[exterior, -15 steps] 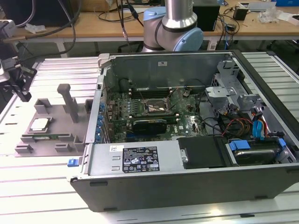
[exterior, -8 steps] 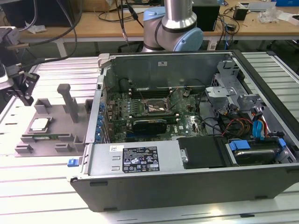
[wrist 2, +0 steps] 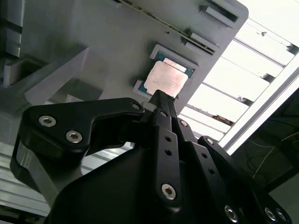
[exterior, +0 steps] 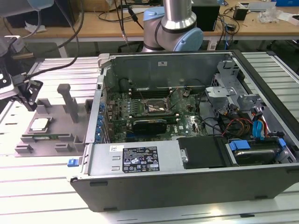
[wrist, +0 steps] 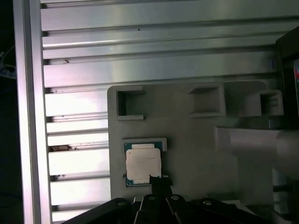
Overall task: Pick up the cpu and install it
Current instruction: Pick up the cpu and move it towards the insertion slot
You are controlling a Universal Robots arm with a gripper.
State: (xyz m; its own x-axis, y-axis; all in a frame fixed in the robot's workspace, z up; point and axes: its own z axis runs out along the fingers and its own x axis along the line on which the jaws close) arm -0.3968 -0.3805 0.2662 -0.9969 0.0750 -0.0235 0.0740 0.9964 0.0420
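The cpu (exterior: 39, 124), a small square chip with a shiny metal top, lies flat in a recess of the grey fixture plate (exterior: 52, 112) at the exterior view's left, outside the computer case. My gripper (exterior: 31, 99) hangs a little above the plate, just beside the chip. In both wrist views the dark fingers run together to one narrow tip. That tip (wrist 2: 161, 94) sits at the edge of the cpu (wrist 2: 166, 78), over the rim of the recess. In the first wrist view the gripper (wrist: 156, 179) also points at a corner of the cpu (wrist: 143, 165). Nothing is held.
The open computer case (exterior: 140, 161) fills the middle and right, with the motherboard and its dark metal-framed socket (exterior: 156, 108) inside. A thin green memory stick (exterior: 49, 136) lies on the fixture plate near the chip. Grey upright posts (exterior: 67, 100) rise from the plate. Slatted aluminium table (wrist: 140, 42) surrounds it.
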